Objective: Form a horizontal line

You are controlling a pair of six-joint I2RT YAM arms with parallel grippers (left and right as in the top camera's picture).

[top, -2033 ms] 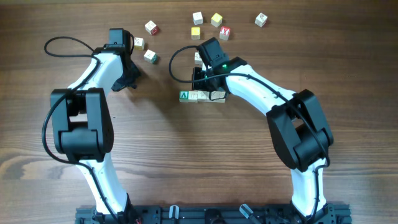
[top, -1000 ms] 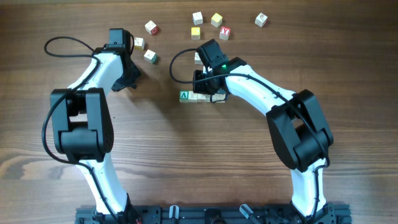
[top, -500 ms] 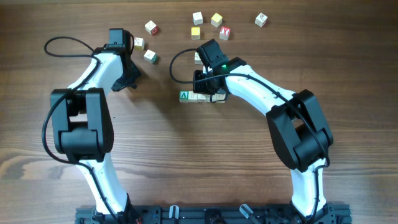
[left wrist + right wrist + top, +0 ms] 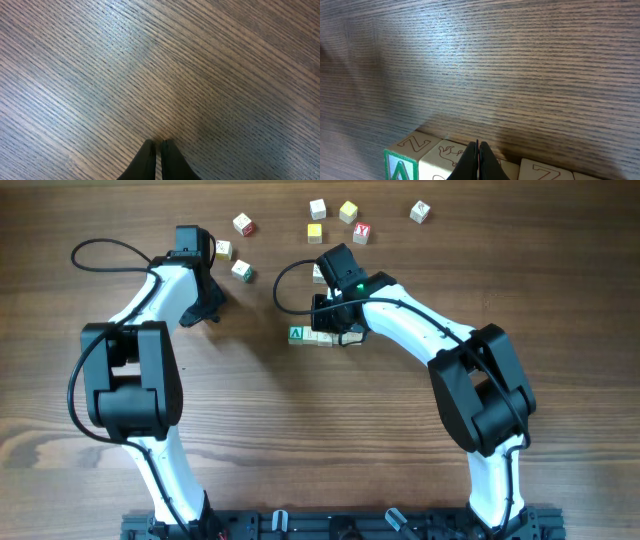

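Note:
The horizontal line is a short row of pale wooden letter cubes touching side to side, with a green-faced cube at its left end. My right gripper is shut and empty, its tips down at the row's far edge near the middle. In the right wrist view the shut gripper sits over the row, with the green-faced cube at the left and a Z cube to the right. My left gripper is shut and empty over bare wood, away from the row.
Loose cubes lie along the far side: three near the left wrist, several in the middle including a red-faced one, and one at the far right. One cube is half hidden by the right wrist.
My right gripper has edged slightly down onto the row, covering more of its right part. The left arm and the loose cubes have not moved.

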